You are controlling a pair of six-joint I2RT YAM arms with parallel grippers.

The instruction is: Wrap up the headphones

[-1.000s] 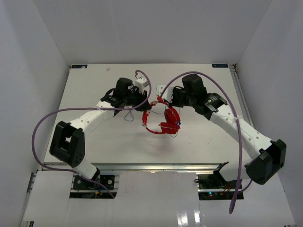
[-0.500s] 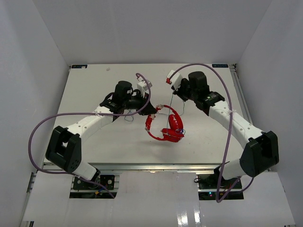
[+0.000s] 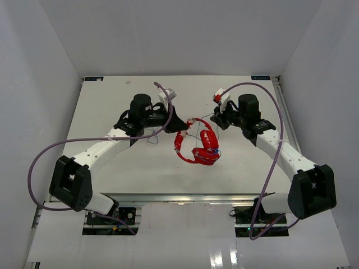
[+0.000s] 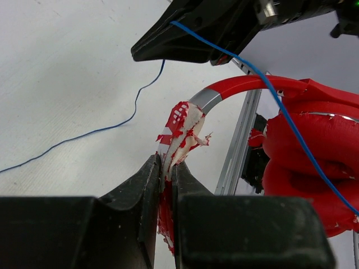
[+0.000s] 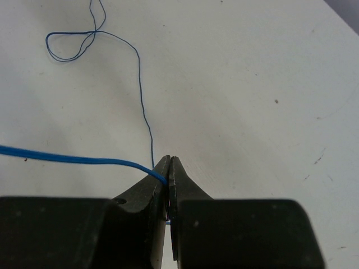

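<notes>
The red headphones (image 3: pixel 203 150) are held in the air above the middle of the white table (image 3: pixel 140 168), between the two grippers, with the frayed red-and-white end of the headband (image 4: pixel 235 88) reaching to the left gripper (image 4: pixel 166 170). That gripper is pinching this frayed end, its jaws closed down on it. The right gripper (image 5: pixel 169 168) is clamping the thin blue cord (image 5: pixel 141 106) between jaws pressed nearly together, well above the tabletop.

Right gripper (image 5: pixel 170 163) now stands farther right, drawn back from the headphones (image 3: pixel 206 147), with the blue cord (image 5: pixel 145 120) stretched out behind it. Left gripper (image 4: pixel 166 168) and headphones are both displaced slightly right.
</notes>
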